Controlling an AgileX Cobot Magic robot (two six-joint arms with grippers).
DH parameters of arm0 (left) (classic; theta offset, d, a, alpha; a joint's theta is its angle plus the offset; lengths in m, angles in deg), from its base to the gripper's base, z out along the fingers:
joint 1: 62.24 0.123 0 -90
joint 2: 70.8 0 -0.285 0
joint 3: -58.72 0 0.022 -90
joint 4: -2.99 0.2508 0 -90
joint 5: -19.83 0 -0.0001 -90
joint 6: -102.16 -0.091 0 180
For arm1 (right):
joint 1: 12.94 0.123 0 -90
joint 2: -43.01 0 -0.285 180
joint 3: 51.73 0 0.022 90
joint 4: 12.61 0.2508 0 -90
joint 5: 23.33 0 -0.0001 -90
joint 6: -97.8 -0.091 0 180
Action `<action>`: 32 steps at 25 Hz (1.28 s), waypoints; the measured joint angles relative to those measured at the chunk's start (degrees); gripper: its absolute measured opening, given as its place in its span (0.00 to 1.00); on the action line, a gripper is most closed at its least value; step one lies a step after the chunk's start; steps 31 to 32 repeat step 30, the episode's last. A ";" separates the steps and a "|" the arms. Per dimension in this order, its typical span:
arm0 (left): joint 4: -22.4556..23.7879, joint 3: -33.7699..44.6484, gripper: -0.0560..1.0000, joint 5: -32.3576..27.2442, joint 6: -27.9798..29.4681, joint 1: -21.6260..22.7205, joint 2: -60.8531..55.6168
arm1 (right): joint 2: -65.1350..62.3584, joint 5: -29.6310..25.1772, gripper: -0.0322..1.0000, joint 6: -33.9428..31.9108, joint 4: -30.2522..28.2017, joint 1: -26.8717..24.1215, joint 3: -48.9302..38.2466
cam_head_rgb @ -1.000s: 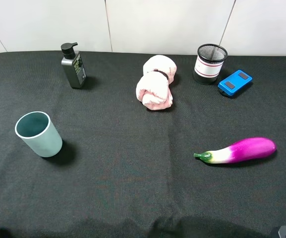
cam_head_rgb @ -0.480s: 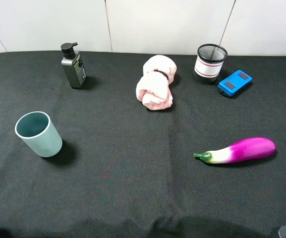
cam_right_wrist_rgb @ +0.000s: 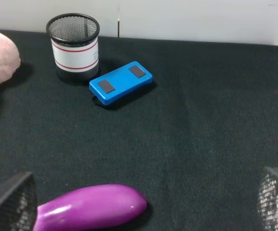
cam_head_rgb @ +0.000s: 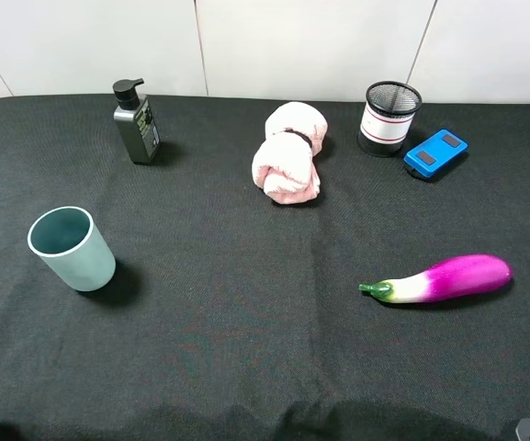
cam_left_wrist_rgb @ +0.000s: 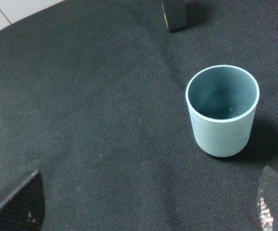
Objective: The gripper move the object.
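The black wire-mesh pen cup (cam_head_rgb: 391,119) with a white band edged in red stands upright at the back right of the black cloth. It also shows in the right wrist view (cam_right_wrist_rgb: 75,48). My right gripper (cam_right_wrist_rgb: 148,183) is open and empty, well short of the cup, with an eggplant and a blue device between them. My left gripper (cam_left_wrist_rgb: 151,192) is open and empty, near the pale teal cup (cam_left_wrist_rgb: 221,113) at the front left (cam_head_rgb: 72,250). In the exterior view only slivers of the arms show at the bottom corners.
A blue flat device (cam_head_rgb: 434,152) lies right beside the pen cup. A rolled pink towel (cam_head_rgb: 287,154) lies to its left. A purple eggplant (cam_head_rgb: 444,277) lies front right. A dark pump bottle (cam_head_rgb: 136,124) stands back left. A white wall runs behind the table.
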 joint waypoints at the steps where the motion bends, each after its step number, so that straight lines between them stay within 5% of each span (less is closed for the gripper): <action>1: 0.00 0.00 0.94 0.00 0.00 0.00 0.00 | 0.00 0.29 0.70 0.00 0.00 0.00 0.00; 32: 0.00 0.00 0.94 0.00 0.00 0.00 0.00 | 0.00 0.71 0.70 0.05 0.00 0.00 0.00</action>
